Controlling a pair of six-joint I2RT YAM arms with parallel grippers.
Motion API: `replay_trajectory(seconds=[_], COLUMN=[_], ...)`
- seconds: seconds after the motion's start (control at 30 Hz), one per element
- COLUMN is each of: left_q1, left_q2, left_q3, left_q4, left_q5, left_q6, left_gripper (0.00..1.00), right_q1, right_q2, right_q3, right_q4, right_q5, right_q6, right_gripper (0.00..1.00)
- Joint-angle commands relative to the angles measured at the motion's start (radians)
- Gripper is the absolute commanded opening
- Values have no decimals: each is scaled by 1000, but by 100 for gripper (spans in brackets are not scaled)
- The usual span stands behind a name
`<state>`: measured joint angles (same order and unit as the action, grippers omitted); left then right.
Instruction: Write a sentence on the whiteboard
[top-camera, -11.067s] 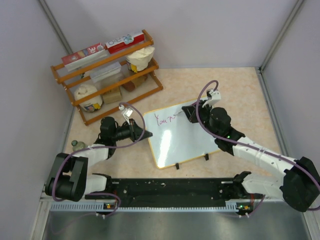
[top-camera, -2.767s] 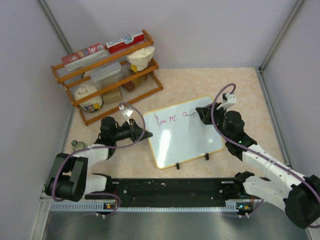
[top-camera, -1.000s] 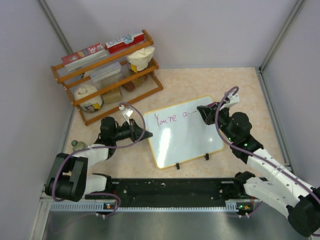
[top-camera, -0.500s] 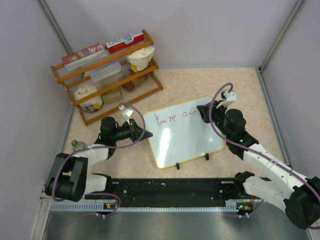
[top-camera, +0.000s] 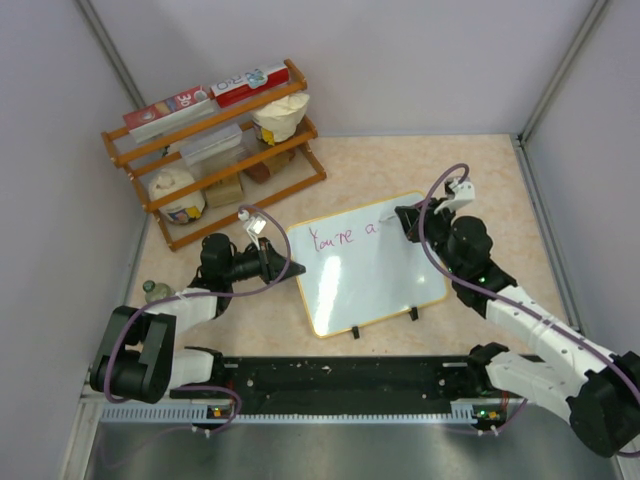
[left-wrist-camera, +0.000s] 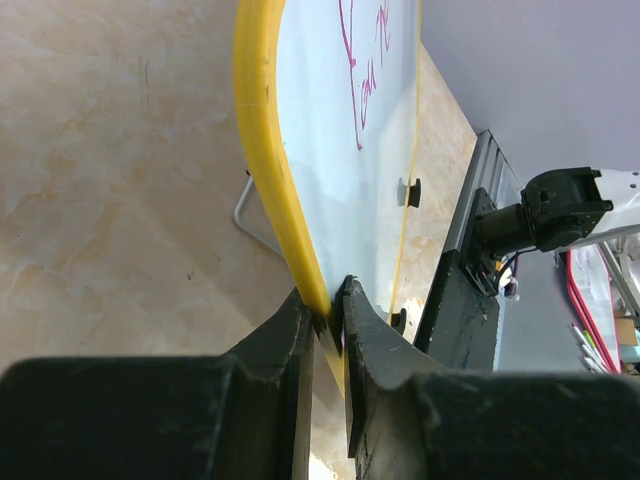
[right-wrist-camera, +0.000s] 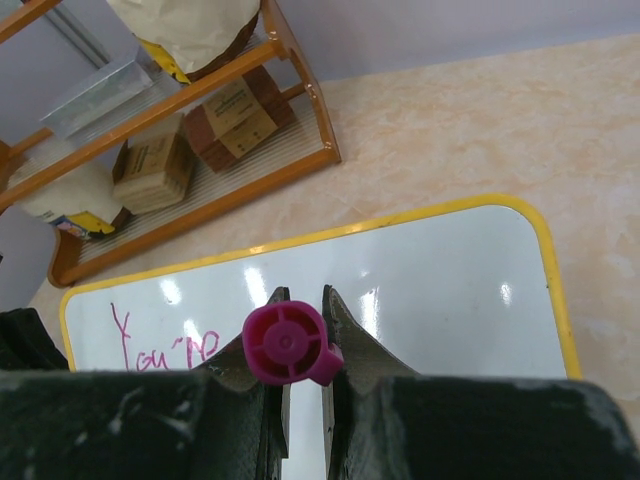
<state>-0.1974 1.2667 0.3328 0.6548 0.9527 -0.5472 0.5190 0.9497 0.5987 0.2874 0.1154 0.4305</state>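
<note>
The whiteboard (top-camera: 365, 265) is propped at a slant above the table, white with a yellow rim, with pink writing "You're a" (top-camera: 342, 235) along its far edge. My left gripper (top-camera: 288, 269) is shut on the board's left rim; the left wrist view shows the yellow rim (left-wrist-camera: 262, 160) pinched between the fingers (left-wrist-camera: 330, 325). My right gripper (top-camera: 403, 221) is over the board's far right part, shut on a pink marker. In the right wrist view the marker's round pink cap end (right-wrist-camera: 287, 344) sits between the fingers, above the board (right-wrist-camera: 430, 280). The marker tip is hidden.
A wooden rack (top-camera: 215, 150) with boxes, bags and a clear container stands at the back left. A small bottle (top-camera: 150, 290) sits by the left wall. Two black clips (top-camera: 383, 322) stick out of the board's near edge. Grey walls enclose the table.
Over the earlier frames the writing grew from "You'r" to "You're a". In the last second my right gripper shifted slightly along the board's far edge; the left arm stayed still.
</note>
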Motion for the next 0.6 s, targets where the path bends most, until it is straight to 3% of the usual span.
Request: replay_trajectory(seconds=[0.0, 0.57], left_q1=[-2, -2], left_q2=[-4, -6], left_q3=[8, 6], left_q4=[16, 14], left_q5=[-39, -42], left_q6=[82, 82], left_gripper=[0, 0], right_q1=[-14, -19], right_q2=[12, -15], right_q3=[39, -30], right_q4=[52, 6], right_q5=[30, 24], right_q6=[10, 16], right_gripper=[0, 0])
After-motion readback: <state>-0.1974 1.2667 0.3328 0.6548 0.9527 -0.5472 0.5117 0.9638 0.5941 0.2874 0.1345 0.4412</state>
